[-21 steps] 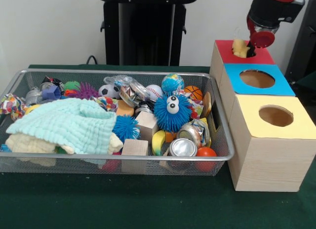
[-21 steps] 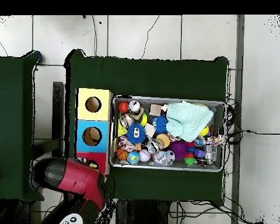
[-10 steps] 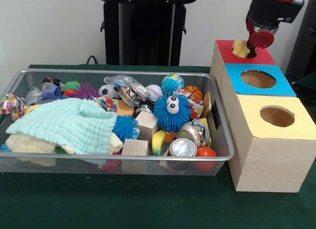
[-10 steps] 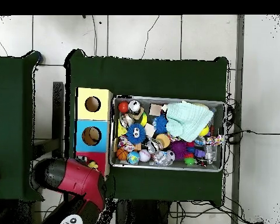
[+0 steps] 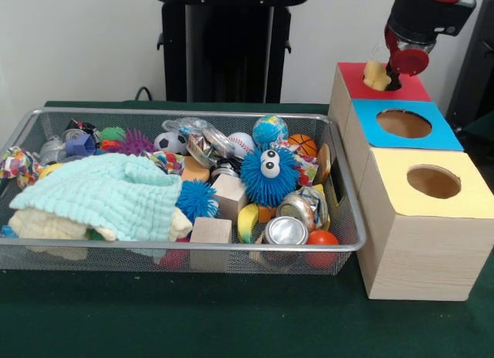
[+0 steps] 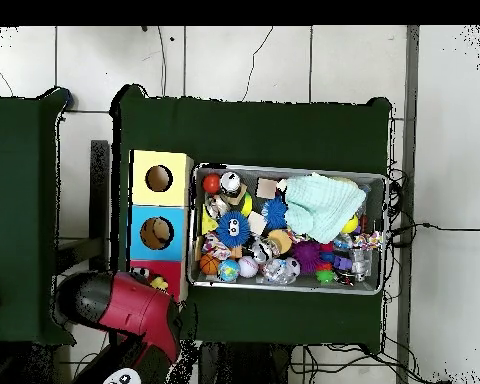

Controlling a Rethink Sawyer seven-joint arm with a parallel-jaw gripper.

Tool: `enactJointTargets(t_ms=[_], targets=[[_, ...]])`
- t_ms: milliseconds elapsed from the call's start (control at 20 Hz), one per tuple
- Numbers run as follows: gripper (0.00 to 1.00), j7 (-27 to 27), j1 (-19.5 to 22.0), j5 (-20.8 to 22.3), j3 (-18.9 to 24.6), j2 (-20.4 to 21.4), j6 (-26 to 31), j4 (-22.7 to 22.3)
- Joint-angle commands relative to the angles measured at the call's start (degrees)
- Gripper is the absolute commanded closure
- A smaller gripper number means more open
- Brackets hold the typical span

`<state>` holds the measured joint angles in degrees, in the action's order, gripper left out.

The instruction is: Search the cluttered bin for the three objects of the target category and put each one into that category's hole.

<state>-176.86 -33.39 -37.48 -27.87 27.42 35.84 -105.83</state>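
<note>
1. Green cloth covers your table point(image 5: 231, 327), with a pale wall behind and a black stand point(image 5: 228, 45) at twelve o'clock in the front view.

2. You've got the wire bin point(image 5: 185, 246) at nine o'clock of the wooden box row, touching it or just beside it; you cannot tell which.

3. Look at the boxes: the red-topped box point(image 5: 351, 76) is farthest, the blue-topped box point(image 5: 401, 125) sits in the middle, and the yellow-topped box point(image 5: 428, 184) is nearest the camera. The blue and yellow holes are plainly open.

4. Your gripper point(image 5: 401, 65) hangs over the red top, and its black fingers reach into that hole. Whether the claw is apart, together or clamped cannot be made out from either view.

5. A yellowish lump point(image 5: 376, 75) sticks out of the red top's hole just at nine o'clock of the gripper, touching or nearly so. What it is stays unclear.

6. In the overhead view the arm point(image 6: 129, 315) blocks most of the red box, leaving only a sliver.

7. Inside the bin, a mint cloth point(image 5: 104, 192) buries whatever lies under it, with a cream cloth point(image 5: 46, 225) poking out below.

8. You can pick out a blue fuzzy toy with eyes point(image 5: 268, 175), a metal can point(image 5: 285, 231), a wooden block point(image 5: 210, 231), a banana point(image 5: 247, 221) and an orange ball point(image 5: 322, 240), half hidden by the rim.
</note>
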Motion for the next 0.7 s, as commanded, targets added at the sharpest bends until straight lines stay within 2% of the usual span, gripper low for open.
enactJointTargets(t_ms=[50, 300, 700], targets=[[0.00, -10.6, -0.1, -2.2, 6.8, -2.8, -2.8, -4.1], [0.00, -9.8, -0.3, -1.0, 5.7, -1.4, -1.6, -4.6], [0.00, -6.6, -0.8, 2.1, 3.1, 4.1, 1.3, -7.7]])
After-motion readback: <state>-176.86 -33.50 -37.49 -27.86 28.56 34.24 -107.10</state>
